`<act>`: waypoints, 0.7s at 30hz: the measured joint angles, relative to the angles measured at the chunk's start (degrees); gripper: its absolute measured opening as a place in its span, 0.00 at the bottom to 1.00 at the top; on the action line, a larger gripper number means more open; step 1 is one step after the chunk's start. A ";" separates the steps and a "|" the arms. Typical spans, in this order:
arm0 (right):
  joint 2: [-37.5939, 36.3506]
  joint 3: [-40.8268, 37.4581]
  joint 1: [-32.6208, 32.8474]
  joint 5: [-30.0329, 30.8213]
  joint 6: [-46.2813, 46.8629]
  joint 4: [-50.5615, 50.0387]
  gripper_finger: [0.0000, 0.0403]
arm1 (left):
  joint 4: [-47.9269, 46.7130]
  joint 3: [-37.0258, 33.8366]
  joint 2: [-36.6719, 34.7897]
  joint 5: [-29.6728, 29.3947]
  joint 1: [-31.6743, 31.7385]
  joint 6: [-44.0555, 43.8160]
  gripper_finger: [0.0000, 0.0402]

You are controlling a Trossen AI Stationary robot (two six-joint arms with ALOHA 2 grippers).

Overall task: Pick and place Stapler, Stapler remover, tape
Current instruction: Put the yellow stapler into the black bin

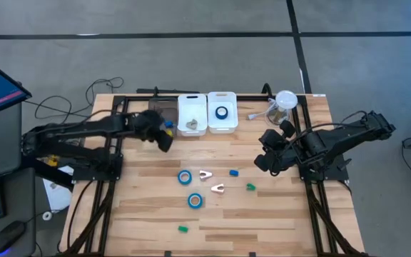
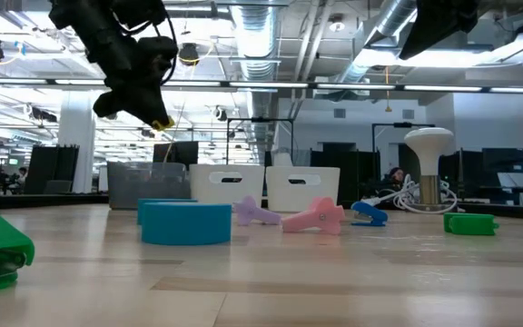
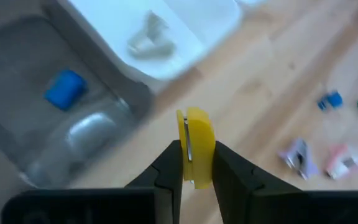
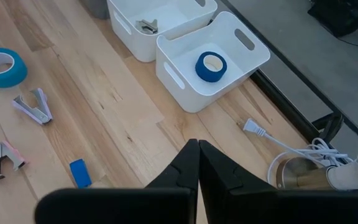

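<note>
the left gripper (image 3: 194, 163) hung above the table near the clear bin (image 1: 161, 113), clamped on a small yellow stapler (image 3: 195, 146) held upright between its fingers (image 3: 169, 165). in the low view the same gripper (image 2: 152, 111) sat high over the far bins with the yellow piece at its tip. the clear bin held 1 blue stapler (image 3: 64, 89).

the right gripper (image 4: 197, 163) waited over the right side of the table, fingers pressed together and holding nothing.

1 roll of tape (image 4: 211, 65) lay inside the right white bin (image 1: 222, 112). the left white bin (image 1: 192, 114) held a pale item (image 3: 149, 36), probably a stapler remover, though the view was soft. 2 more tape rolls (image 1: 185, 177) (image 1: 195, 201) lay on the open table (image 1: 277, 214) near its middle, apart from each other.

2 stapler removers lay beside those rolls: a lilac one (image 4: 32, 106) and a pink one (image 4: 3, 157). a blue stapler (image 1: 233, 172) and a green stapler (image 1: 250, 187) lay to their right, and another green stapler (image 1: 183, 229) lay near the front edge. a white lamp (image 1: 285, 101) with a coiled cord stood at the far right corner.
</note>
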 joint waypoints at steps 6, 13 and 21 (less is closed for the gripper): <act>0.01 0.00 0.00 0.00 0.00 -0.02 0.00 | 0.01 0.00 -0.38 -0.34 9.19 5.81 0.15; 0.00 0.00 0.00 0.02 0.00 -0.13 0.00 | 0.10 0.02 2.53 -0.91 18.06 11.68 0.15; 0.00 0.00 0.00 0.02 0.00 -0.68 0.00 | 0.28 0.02 7.27 -1.33 21.73 15.28 0.15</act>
